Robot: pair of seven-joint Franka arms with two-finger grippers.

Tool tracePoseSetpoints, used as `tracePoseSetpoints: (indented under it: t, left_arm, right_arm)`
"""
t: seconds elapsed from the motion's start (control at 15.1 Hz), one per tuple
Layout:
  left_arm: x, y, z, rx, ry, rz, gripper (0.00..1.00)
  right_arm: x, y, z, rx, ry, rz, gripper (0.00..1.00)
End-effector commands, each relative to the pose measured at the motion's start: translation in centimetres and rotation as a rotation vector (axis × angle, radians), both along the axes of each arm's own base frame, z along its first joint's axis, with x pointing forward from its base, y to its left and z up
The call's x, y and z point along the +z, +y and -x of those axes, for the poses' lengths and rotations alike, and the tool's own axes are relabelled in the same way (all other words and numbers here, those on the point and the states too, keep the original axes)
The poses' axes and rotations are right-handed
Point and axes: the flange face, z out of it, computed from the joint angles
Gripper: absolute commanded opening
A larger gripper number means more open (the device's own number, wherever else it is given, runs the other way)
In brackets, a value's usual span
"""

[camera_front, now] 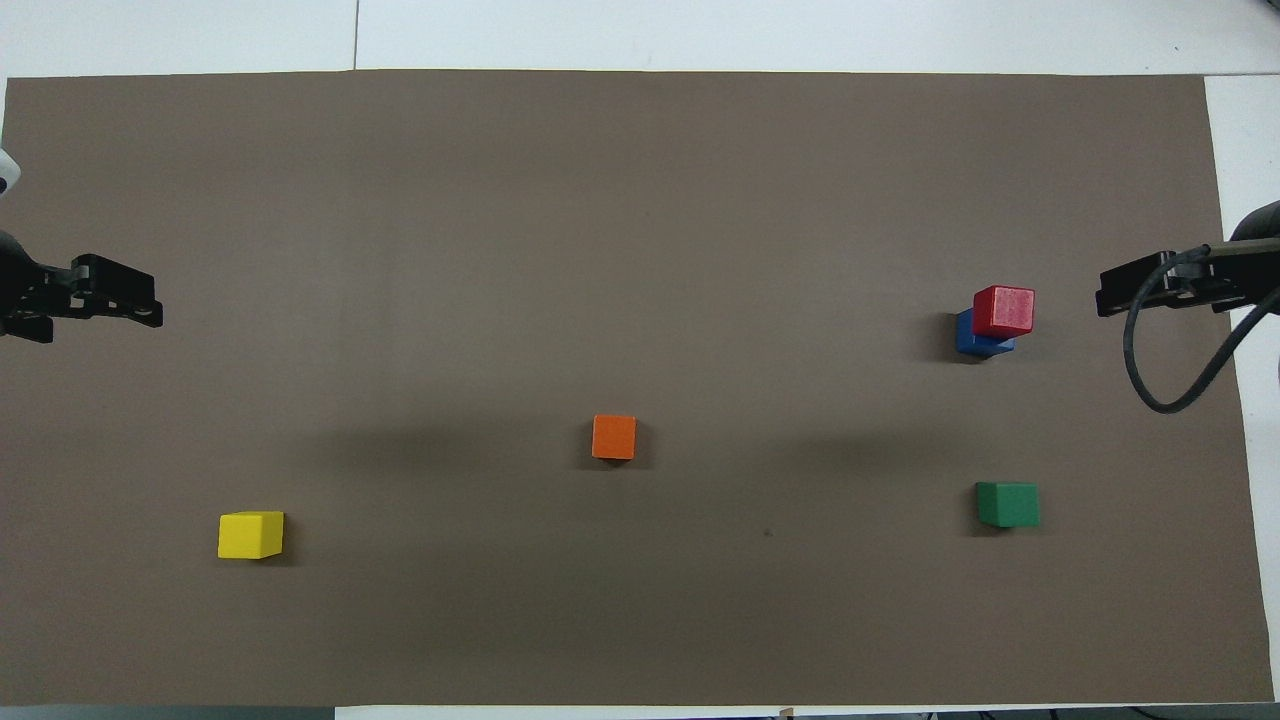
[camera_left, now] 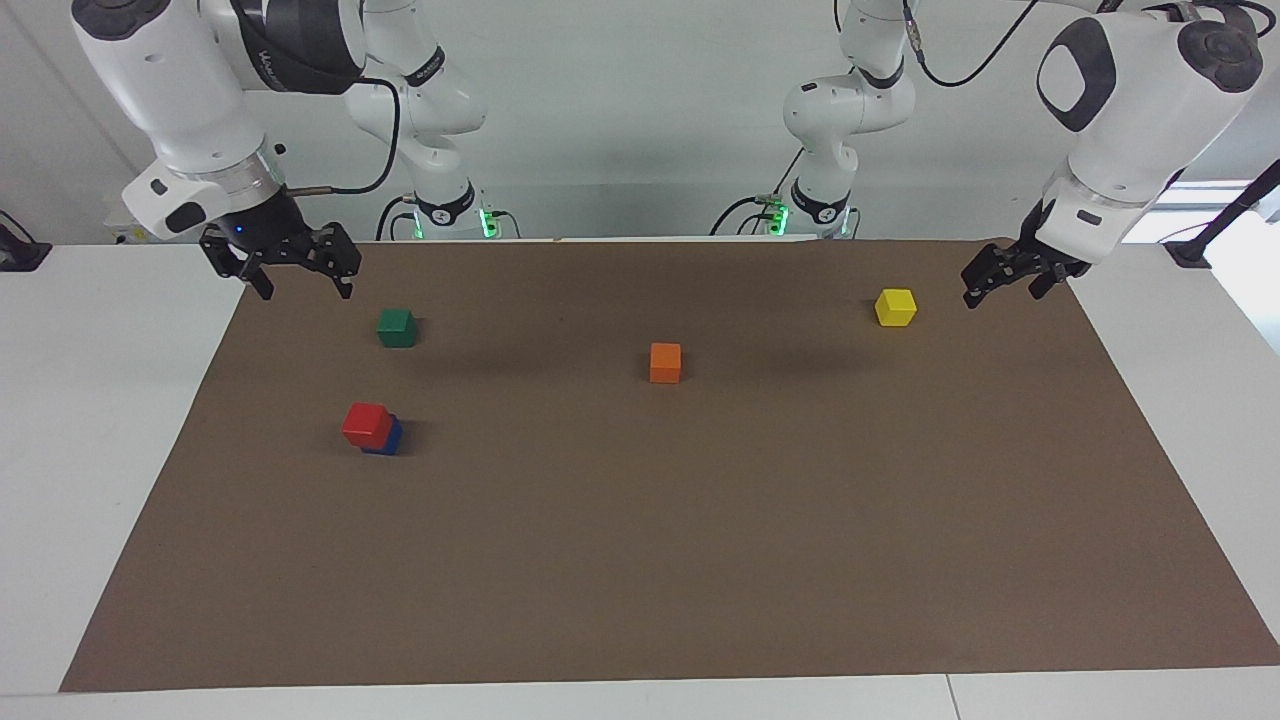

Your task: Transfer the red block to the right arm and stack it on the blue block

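The red block (camera_left: 367,424) (camera_front: 1004,311) sits on top of the blue block (camera_left: 388,441) (camera_front: 972,341), shifted a little off its centre, toward the right arm's end of the brown mat. My right gripper (camera_left: 303,290) (camera_front: 1103,297) hangs open and empty over the mat's edge at that end, apart from the stack. My left gripper (camera_left: 972,294) (camera_front: 152,306) waits open and empty over the mat's edge at the left arm's end.
A green block (camera_left: 397,327) (camera_front: 1007,504) lies nearer to the robots than the stack. An orange block (camera_left: 665,362) (camera_front: 614,437) sits mid-mat. A yellow block (camera_left: 895,307) (camera_front: 251,534) lies close to the left gripper. The brown mat (camera_left: 700,550) covers the white table.
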Motion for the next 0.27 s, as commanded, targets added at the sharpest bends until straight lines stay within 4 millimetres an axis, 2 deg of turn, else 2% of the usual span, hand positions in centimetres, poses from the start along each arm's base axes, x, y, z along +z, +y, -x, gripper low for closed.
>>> tracePoseSetpoints:
  t: [0.0, 0.2]
  left_arm:
    - [0.44, 0.0, 0.39, 0.012, 0.006, 0.01, 1.0]
    - [0.44, 0.0, 0.39, 0.012, 0.006, 0.01, 1.0]
  right_arm:
    - [0.03, -0.33, -0.13, 0.021, 0.009, 0.005, 1.0]
    - [0.0, -0.33, -0.1, 0.021, 0.012, 0.005, 1.0]
